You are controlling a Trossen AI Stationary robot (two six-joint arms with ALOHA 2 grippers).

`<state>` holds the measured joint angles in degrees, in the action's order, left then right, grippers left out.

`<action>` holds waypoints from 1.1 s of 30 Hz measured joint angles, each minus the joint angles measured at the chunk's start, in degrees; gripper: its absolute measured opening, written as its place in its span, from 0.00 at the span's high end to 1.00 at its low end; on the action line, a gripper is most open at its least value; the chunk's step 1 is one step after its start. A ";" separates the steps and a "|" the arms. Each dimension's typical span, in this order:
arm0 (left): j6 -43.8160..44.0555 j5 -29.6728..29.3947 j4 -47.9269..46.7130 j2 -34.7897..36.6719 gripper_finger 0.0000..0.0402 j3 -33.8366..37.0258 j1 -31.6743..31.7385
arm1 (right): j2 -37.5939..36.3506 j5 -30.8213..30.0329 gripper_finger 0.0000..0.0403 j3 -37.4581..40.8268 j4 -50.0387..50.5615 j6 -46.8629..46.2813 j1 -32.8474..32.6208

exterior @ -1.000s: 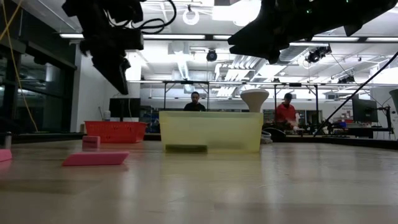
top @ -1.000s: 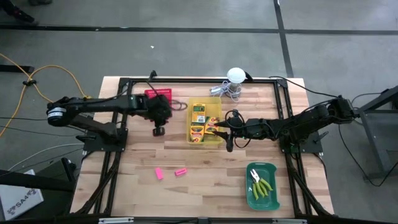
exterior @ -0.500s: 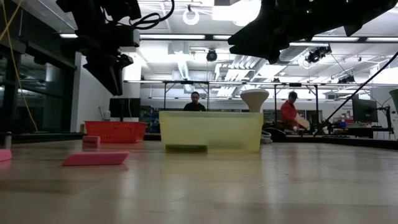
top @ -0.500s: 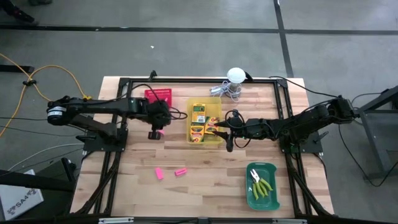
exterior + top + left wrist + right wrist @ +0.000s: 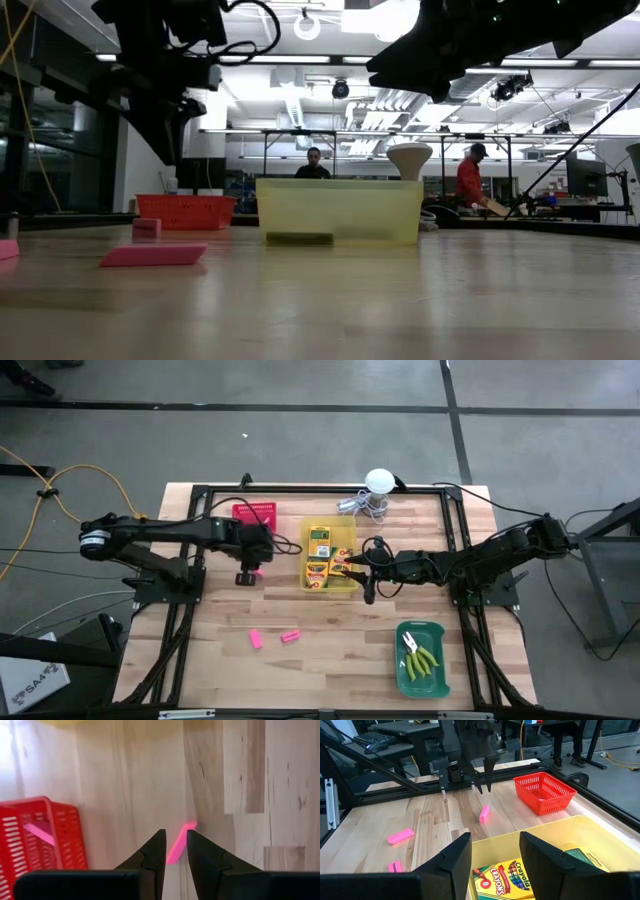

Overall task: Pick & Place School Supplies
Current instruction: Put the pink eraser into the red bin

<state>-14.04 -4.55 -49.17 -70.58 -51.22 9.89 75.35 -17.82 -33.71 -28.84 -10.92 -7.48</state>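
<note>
Quickly, nearest first: a green bin [image 5: 405, 678] sat at the desk's [image 5: 330, 660] near right corner with two tools with yellow-green handles [image 5: 424, 658] inside. Two pink erasers [image 5: 256, 639] lay loose on the bare wood to the near left, close together but not touching.

Mid-desk, the left gripper [image 5: 175, 836] hung above a third pink eraser [image 5: 484, 813], fingers [image 5: 152, 855] a narrow gap apart, nothing held. That eraser rested on the desk under the tips, clear of them, just beside the red bin [image 5: 65, 835]. The right gripper [image 5: 495, 840] hovered at the yellow bin's [image 5: 580, 832] right edge, fingers partly open, empty. Crayon boxes [image 5: 318, 556] lay flat inside the yellow bin; one of them [image 5: 502, 875] was right under the right gripper.

Farther back, the red bin held another pink eraser [image 5: 40, 832]. A white ball [image 5: 379, 481] with metal clutter [image 5: 362, 502] stood at the far edge, behind the yellow bin. Beyond the desk in the low view, one person [image 5: 314, 165] was behind the yellow bin and a person in red [image 5: 469, 180] stood to the right.
</note>
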 joint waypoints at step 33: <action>-3.09 4.53 -1.25 -15.28 0.70 0.08 0.13 | 0.00 0.24 0.61 0.00 0.35 0.00 0.02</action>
<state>-17.13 -0.03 -50.43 -85.86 -51.14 10.02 75.35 -17.58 -33.71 -28.49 -10.92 -7.46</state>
